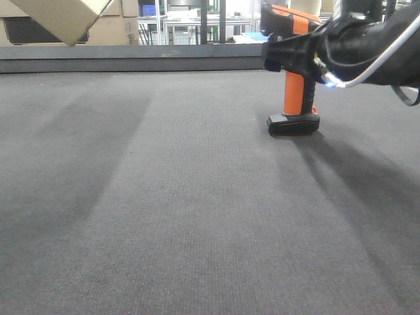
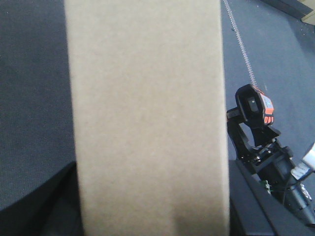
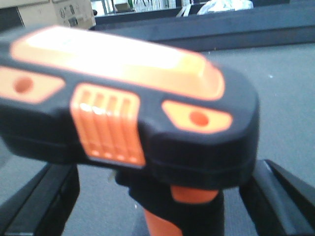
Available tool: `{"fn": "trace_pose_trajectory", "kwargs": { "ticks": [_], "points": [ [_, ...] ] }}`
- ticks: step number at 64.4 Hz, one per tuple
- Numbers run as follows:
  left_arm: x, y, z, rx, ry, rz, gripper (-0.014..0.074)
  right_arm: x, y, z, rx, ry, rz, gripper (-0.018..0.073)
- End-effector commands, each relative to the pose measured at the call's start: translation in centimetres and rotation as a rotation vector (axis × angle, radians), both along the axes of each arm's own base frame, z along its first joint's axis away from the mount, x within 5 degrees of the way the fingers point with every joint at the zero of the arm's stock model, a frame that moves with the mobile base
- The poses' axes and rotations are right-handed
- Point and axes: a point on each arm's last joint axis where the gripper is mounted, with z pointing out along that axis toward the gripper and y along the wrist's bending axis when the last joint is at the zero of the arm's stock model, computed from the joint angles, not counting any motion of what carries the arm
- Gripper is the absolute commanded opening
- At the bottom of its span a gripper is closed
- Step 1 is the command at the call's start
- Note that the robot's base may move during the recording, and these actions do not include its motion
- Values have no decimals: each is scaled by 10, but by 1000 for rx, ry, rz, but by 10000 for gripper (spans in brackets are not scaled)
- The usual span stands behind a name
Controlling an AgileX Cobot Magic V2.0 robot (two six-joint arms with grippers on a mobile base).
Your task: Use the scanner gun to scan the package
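A plain brown cardboard package (image 2: 147, 118) fills the left wrist view, and my left gripper (image 2: 152, 211) is shut on it, with dark fingers showing at both lower corners. In the front view one corner of the package (image 1: 62, 16) hangs high at the top left. The orange-and-black scanner gun (image 1: 294, 92) stands upright on its base on the grey mat at the right. My right gripper (image 1: 292, 52) sits around its upper handle. In the right wrist view the scanner's head (image 3: 128, 98) fills the frame. The right gripper (image 3: 162, 206) is open, its fingers well clear of the handle on both sides.
The grey mat (image 1: 164, 197) covers the table. A dark raised ledge (image 1: 131, 62) runs along its far edge, with cardboard boxes and shelving behind. The right arm and its cables (image 1: 374, 46) reach in from the upper right. A seam line (image 2: 241, 44) crosses the mat.
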Motion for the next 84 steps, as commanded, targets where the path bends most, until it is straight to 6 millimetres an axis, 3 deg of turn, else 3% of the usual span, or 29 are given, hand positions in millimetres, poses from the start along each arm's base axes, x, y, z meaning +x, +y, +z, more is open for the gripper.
{"fn": "trace_pose_trajectory", "kwargs": {
  "ticks": [1,40,84],
  "points": [
    [-3,-4,8,-19,-31,-6,-111,2,-2,2,24,-20,-32,569],
    [-3,-3,8,-11,-29,-4,-111,3,-3,2,63,-41,-48,569],
    [-3,-3,8,-11,-29,-4,-111,22,7,12,86,-45,-34,569]
  ]
}}
